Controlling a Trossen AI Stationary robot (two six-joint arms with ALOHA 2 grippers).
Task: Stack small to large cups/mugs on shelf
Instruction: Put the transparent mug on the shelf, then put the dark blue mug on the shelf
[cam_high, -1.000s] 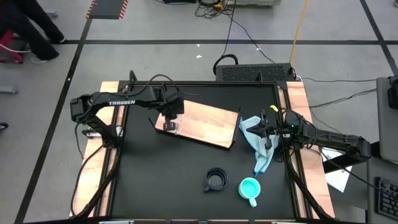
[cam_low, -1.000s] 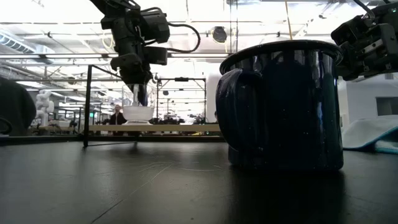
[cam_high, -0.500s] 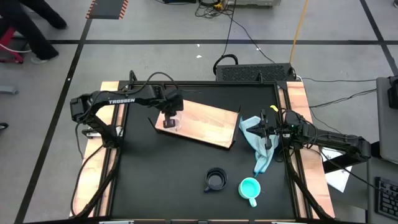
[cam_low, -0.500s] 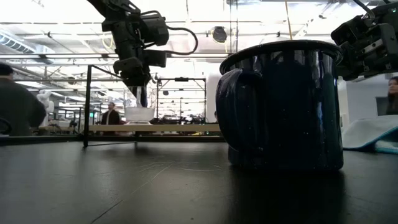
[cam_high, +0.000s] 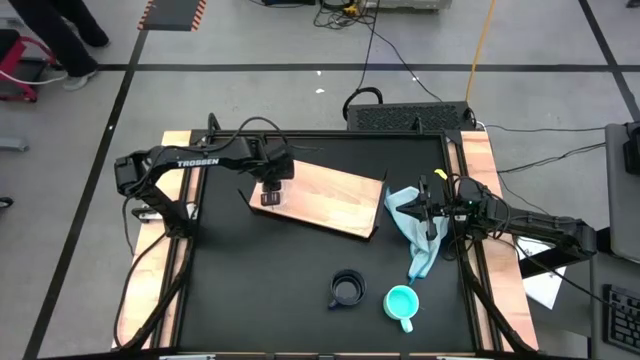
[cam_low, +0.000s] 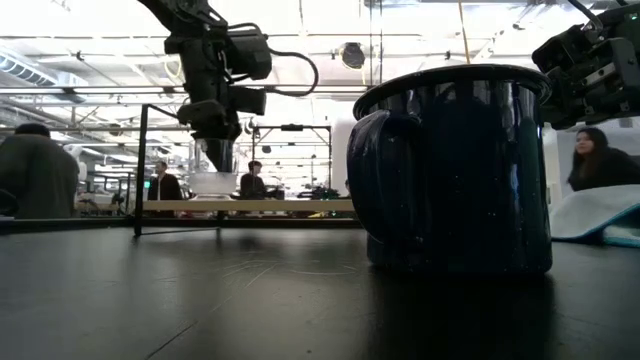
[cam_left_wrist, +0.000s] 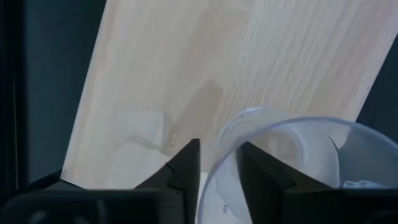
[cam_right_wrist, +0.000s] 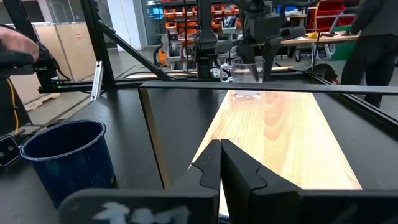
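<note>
The small clear glass cup (cam_left_wrist: 292, 149) stands upright on the left end of the wooden shelf (cam_high: 335, 200). My left gripper (cam_left_wrist: 219, 168) points down over it and is open, one finger outside the cup's wall and one inside. The black mug (cam_high: 347, 288) and the turquoise mug (cam_high: 401, 301) stand on the black table near its front edge. My right gripper (cam_right_wrist: 219, 155) is shut on nothing. It hangs above the pale blue cloth (cam_high: 415, 235) at the table's right. My left gripper comes from above with its fingers on either side of the glass cup's rim (cam_left_wrist: 216, 155). A gap shows between the wall and the fingers, and I cannot tell whether either finger touches the glass. The cup rests with its base on the shelf.
The shelf (cam_low: 290, 206) stands raised on a thin black frame. The black mug (cam_low: 460, 170) fills the low view up close. Pale wooden rails (cam_high: 480, 170) line the table's sides. People move in the room behind the table.
My left gripper has shifted slightly toward the table's left over the shelf's end. The glass cup stays upright on the shelf. People in the room behind have walked about.
</note>
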